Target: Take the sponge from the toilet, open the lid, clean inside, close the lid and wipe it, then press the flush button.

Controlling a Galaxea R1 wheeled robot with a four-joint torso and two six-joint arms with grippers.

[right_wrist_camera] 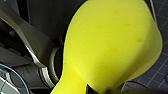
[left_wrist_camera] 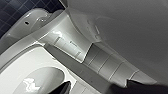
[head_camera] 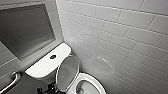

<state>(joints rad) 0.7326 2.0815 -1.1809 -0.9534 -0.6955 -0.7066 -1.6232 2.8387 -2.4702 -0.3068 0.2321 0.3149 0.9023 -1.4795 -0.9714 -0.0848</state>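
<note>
Head view looks down on the toilet (head_camera: 47, 66); left wrist view shares its bowl (left_wrist_camera: 22, 61), very near.

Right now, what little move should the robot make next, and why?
Probably draw the left gripper back from behind the raised lid, letting the lid rest back. The lid is already up, so the bowl is uncovered. The sponge looks squeezed in the right gripper, so it seems ready to use.
</note>
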